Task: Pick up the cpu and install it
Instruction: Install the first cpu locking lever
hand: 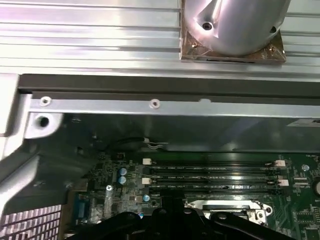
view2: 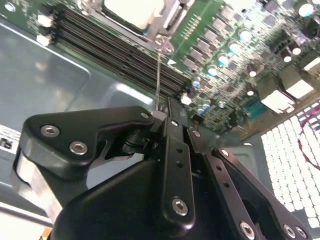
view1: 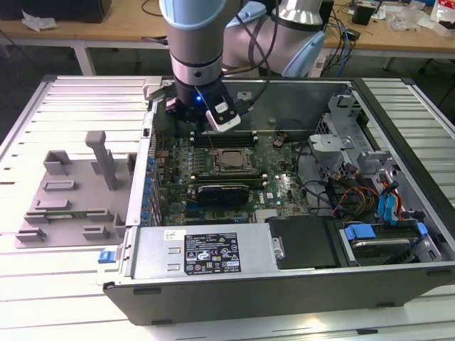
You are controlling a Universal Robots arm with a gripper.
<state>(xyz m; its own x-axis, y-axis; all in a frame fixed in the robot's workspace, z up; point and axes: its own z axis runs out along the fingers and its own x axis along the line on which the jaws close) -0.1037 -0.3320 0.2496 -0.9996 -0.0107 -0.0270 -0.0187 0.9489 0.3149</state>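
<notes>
The black gripper point(view2: 167, 112), fingers pressed together and holding nothing, hangs near the silvery square cpu point(view1: 231, 158) seated mid-frame in its socket.

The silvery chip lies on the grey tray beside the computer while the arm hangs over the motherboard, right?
No. In the second wrist view the cpu lies in the socket on the motherboard, not on the tray. The arm does hang over it.

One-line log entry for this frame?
cpu: seated in socket | gripper: jaws shut, holding nothing, above memory slots | fixture tray: outside case
</notes>
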